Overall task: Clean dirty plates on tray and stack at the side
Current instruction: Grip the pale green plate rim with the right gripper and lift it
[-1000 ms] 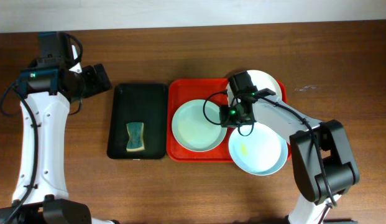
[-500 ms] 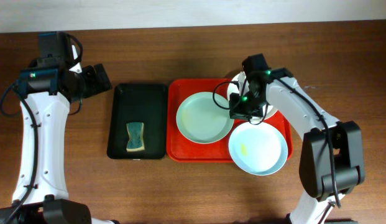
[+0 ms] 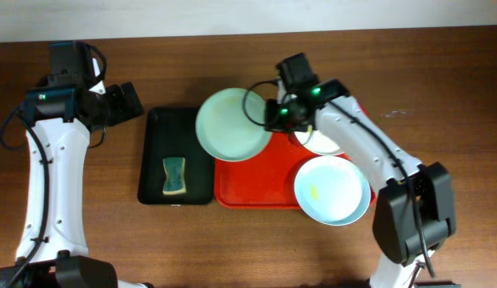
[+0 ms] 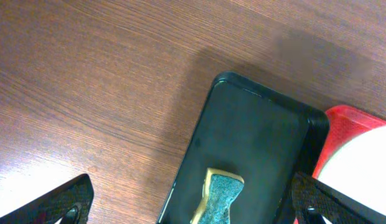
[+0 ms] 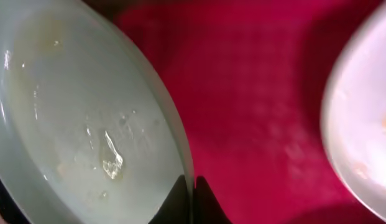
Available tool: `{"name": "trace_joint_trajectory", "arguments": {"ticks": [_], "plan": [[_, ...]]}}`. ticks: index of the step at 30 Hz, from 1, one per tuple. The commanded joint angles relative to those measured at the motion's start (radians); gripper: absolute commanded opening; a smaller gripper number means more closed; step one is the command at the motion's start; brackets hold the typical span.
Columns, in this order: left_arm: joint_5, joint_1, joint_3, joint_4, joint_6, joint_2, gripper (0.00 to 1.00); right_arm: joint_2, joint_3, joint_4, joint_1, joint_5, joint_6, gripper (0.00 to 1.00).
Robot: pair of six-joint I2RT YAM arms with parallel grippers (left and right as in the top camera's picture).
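Observation:
My right gripper (image 3: pixel 274 117) is shut on the rim of a pale green plate (image 3: pixel 232 125). It holds the plate lifted over the far left corner of the red tray (image 3: pixel 256 186), overlapping the black tray's edge. In the right wrist view the fingers pinch that plate (image 5: pixel 74 112) at its rim; a wet yellowish smear shows on it, and the gripper (image 5: pixel 193 190) hangs above the tray (image 5: pixel 255 93). A white plate (image 3: pixel 322 141) lies at the tray's far right, partly under the arm. A pale blue plate (image 3: pixel 332 190) with a yellow smear rests on the near right corner. My left gripper (image 3: pixel 125 102) stands open left of the black tray.
A black tray (image 3: pixel 156 152) left of the red one holds a green and yellow sponge (image 3: pixel 174 176). The left wrist view shows that black tray (image 4: pixel 255 130), the sponge (image 4: pixel 219 196), the open gripper (image 4: pixel 193 190) and bare wooden table (image 4: pixel 87 81).
The right gripper has carried the pale green plate up off the tray's middle, back and to the left. The white plate is still partly covered. The left arm has not moved.

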Motion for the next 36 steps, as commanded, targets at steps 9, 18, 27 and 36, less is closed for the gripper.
{"name": "trace_joint_trajectory", "arguments": {"ticks": [9, 18, 27, 36], "plan": [[-0.004, 0.003, 0.004, 0.002, -0.01, -0.002, 0.99, 0.004, 0.018, 0.292, 0.222, 0.362, 0.071, 0.04], [-0.004, 0.003, 0.004, 0.002, -0.01, -0.002, 0.99, 0.003, 0.018, 0.436, 0.295, 0.633, -0.19, 0.04], [-0.004, 0.003, 0.004, 0.002, -0.01, -0.002, 0.99, 0.003, 0.018, 0.605, 0.386, 0.836, -0.542, 0.04], [-0.004, 0.003, 0.004, 0.002, -0.01, -0.002, 0.99, 0.003, 0.018, 0.932, 0.449, 1.055, -1.07, 0.04]]}}
